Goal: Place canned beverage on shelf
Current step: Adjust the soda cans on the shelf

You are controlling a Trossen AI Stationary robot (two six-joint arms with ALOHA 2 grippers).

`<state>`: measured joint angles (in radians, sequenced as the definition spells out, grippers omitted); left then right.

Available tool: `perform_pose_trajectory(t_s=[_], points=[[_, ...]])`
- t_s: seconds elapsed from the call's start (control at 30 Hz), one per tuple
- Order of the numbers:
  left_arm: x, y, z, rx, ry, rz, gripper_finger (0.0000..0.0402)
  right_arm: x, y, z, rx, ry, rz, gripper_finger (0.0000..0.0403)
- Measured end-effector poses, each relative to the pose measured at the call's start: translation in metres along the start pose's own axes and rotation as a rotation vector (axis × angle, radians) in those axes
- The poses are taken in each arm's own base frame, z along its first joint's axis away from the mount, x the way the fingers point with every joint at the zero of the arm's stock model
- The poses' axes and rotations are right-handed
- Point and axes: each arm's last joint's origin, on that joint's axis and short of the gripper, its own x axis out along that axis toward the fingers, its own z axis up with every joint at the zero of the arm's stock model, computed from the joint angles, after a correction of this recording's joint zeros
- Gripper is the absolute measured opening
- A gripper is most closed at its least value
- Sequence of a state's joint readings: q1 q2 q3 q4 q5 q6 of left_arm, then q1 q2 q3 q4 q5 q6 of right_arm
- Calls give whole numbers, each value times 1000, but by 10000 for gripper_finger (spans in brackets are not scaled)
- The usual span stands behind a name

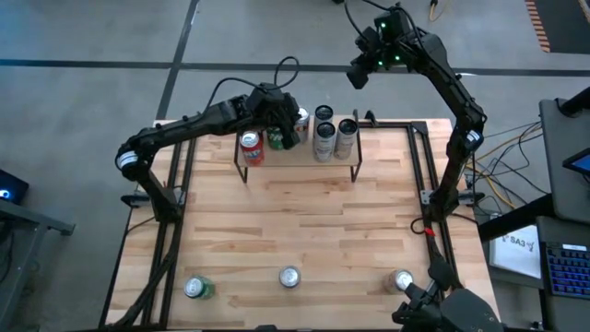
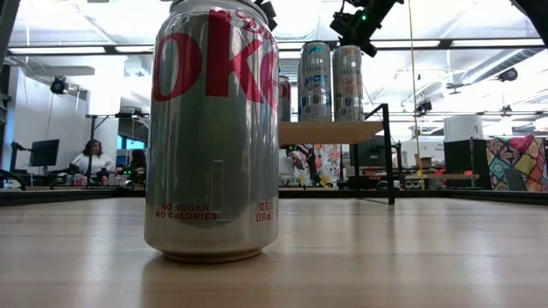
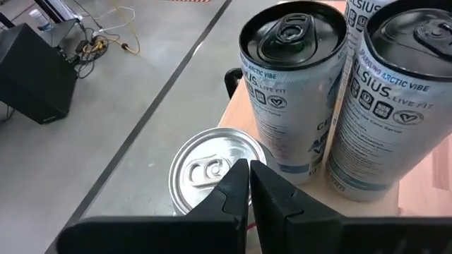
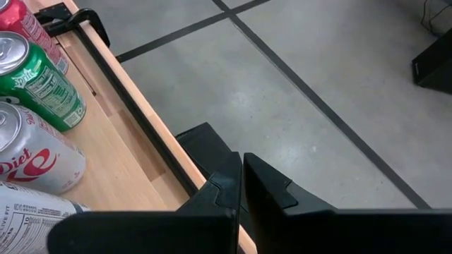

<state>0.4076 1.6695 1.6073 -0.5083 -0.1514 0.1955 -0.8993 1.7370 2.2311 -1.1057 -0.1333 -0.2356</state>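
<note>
The shelf (image 1: 295, 168) stands at the table's far edge and carries a red can (image 1: 251, 148), a green can (image 1: 277, 138), a silver Diet Coke can (image 3: 208, 169) and three tall Celsius cans (image 1: 323, 136) (image 1: 346, 136). My left gripper (image 3: 248, 173) is shut, and its tips stand just over the silver can's top, beside the Celsius cans (image 3: 293, 85). My right gripper (image 4: 242, 166) is shut and hangs high over the floor beyond the shelf's far right corner, holding nothing. My left gripper slants down from the table's left, its shut fingertips (image 3: 236, 176) at the rim of the silver can's top (image 3: 212, 168). The can stands upright on the shelf. Whether the tips touch it, I cannot tell.
Three more cans stand along the table's near edge: a green one (image 1: 197, 289), a silver one (image 1: 289, 277) and another silver one (image 1: 402, 280). The low view is filled by a Diet Coke can (image 2: 212, 128). The middle of the table is bare wood (image 1: 295, 231).
</note>
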Motion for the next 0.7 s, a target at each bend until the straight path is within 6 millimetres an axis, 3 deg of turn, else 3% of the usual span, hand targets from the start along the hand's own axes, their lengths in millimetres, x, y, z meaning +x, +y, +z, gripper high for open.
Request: perform_pose_trajectory(t_s=[0.4, 0.7], points=[[13, -1, -2, 16, 13, 54, 0, 0, 0, -2, 3, 17, 5, 9], [7, -1, -2, 1, 20, 48, 0, 0, 1, -2, 1, 18, 5, 9]])
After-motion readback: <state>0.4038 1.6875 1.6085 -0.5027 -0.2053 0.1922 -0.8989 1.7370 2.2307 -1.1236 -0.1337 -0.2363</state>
